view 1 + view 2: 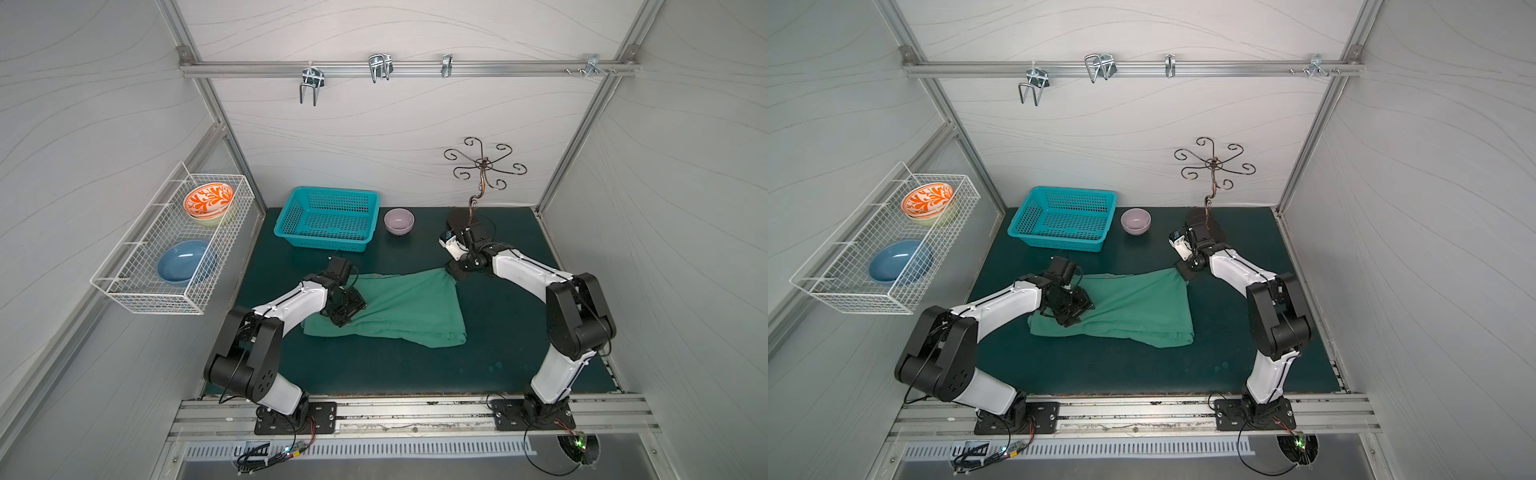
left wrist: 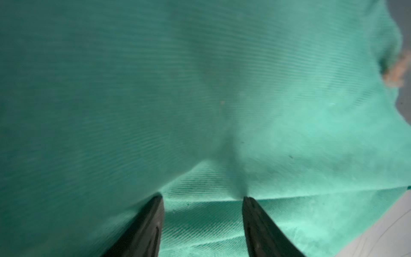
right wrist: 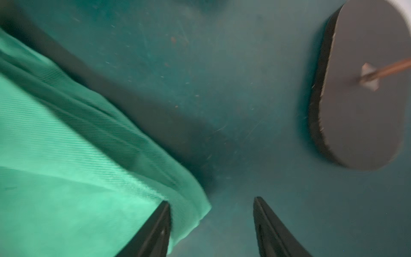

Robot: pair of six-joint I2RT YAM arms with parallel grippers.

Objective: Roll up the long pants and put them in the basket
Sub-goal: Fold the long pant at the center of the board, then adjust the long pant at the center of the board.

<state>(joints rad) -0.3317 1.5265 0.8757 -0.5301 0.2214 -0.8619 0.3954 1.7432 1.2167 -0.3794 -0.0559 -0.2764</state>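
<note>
Green long pants (image 1: 401, 309) lie loosely folded at the centre of the bench (image 1: 374, 370).
The left gripper (image 2: 202, 199), jaws parted, has its tips on the cloth's left end; the right gripper (image 3: 211, 203), jaws also parted, straddles the cloth's upper right corner.

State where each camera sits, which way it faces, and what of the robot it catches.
Top views: high over the front edge, looking down at the mat; the left arm and right arm show whole.
Left wrist: on the left arm, facing down onto the long pants; the left gripper shows, fingers apart.
Right wrist: on the right arm, facing the pants' edge, mat and stand base; the right gripper shows, fingers apart.
Shared: all views show the pants.
</note>
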